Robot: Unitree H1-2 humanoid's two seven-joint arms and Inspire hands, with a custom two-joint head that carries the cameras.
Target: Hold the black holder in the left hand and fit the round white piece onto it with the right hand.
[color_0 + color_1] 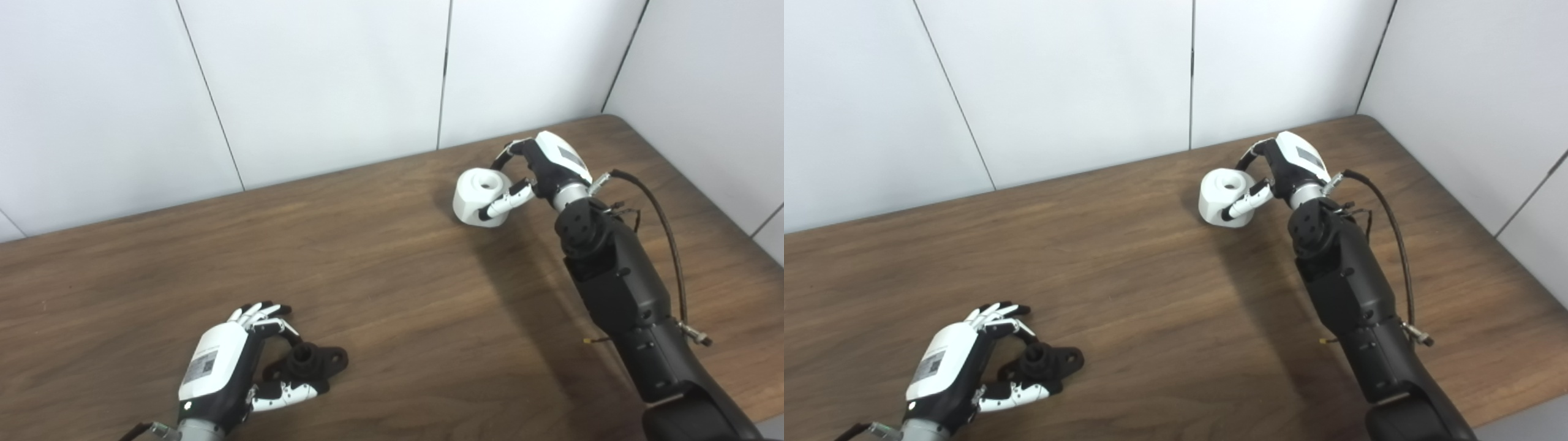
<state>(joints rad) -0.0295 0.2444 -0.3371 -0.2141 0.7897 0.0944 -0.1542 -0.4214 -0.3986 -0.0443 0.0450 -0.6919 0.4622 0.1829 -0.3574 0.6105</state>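
At lower left of the frame we see the left hand [229, 367], its arm entering from the bottom edge; the white back faces up, the fingers [260, 313] curl rightward and the thumb [285, 394] reaches out below them, leaving a gap between. At upper right we see the right hand [539, 171], borne on a black forearm [618, 288] rising from the lower right corner. Its fingers arch leftward above, its thumb [505, 204] extends leftward beneath. A cable [664, 226] loops beside the wrist.
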